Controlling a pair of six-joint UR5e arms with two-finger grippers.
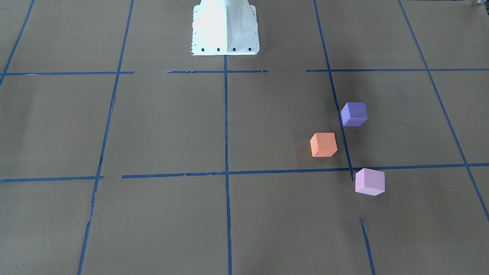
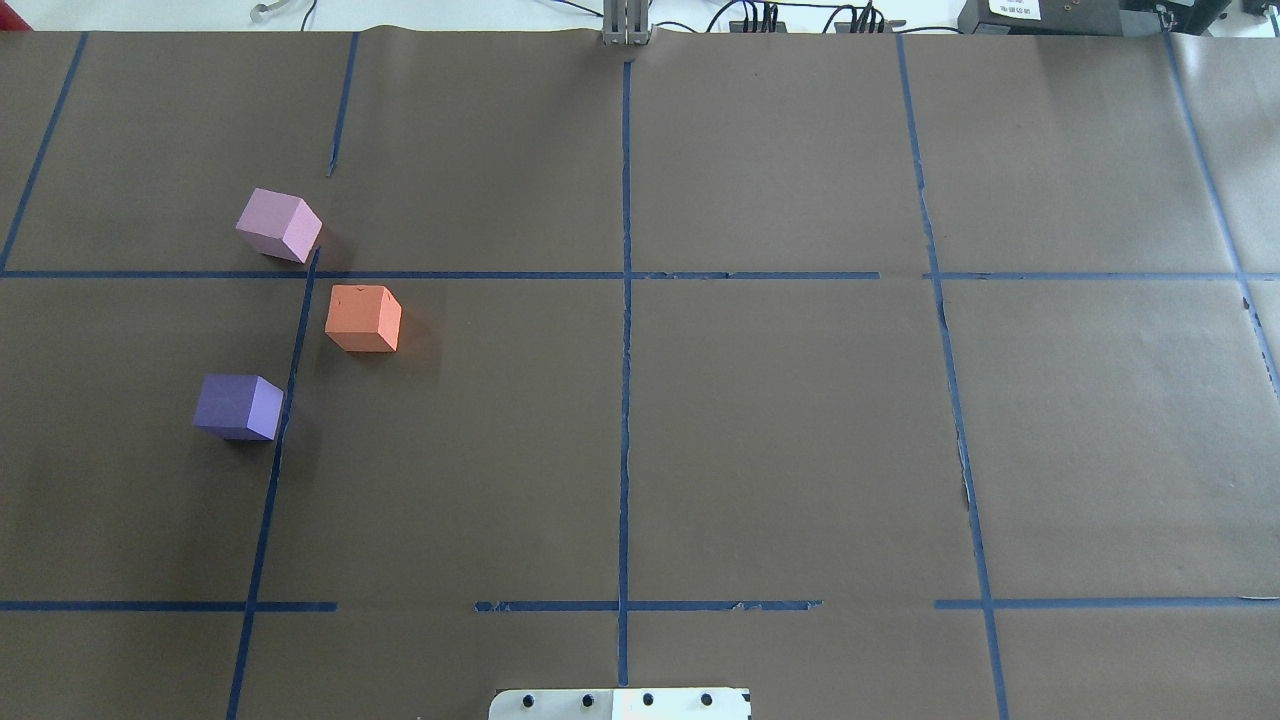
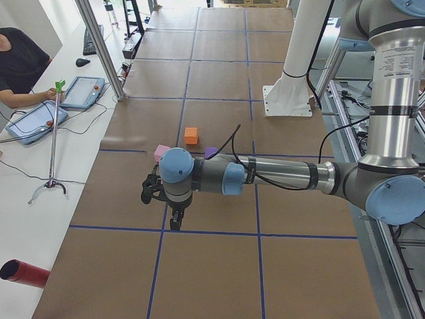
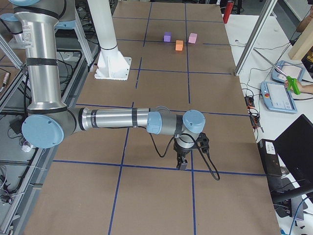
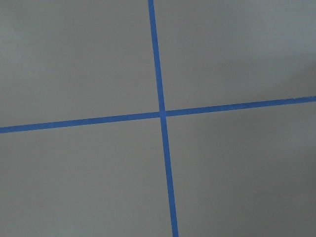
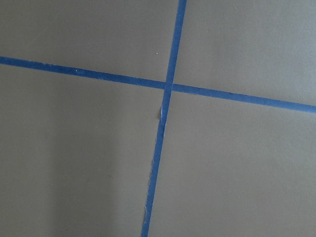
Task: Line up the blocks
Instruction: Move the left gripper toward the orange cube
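Observation:
Three cubes sit apart on the brown paper on the robot's left side: an orange block, a blue-purple block nearer the robot, and a pale pink block farther away. They form a loose bent row, also seen from the front: blue-purple, orange, pink. My left gripper hangs above the paper past the blocks, outside the overhead view. My right gripper hangs over the far opposite end. I cannot tell whether either is open or shut. Both wrist views show only paper and tape.
The white robot base stands at the table's middle edge. Blue tape lines grid the paper. A red cylinder, a grabber stick and tablets lie on the operators' white bench.

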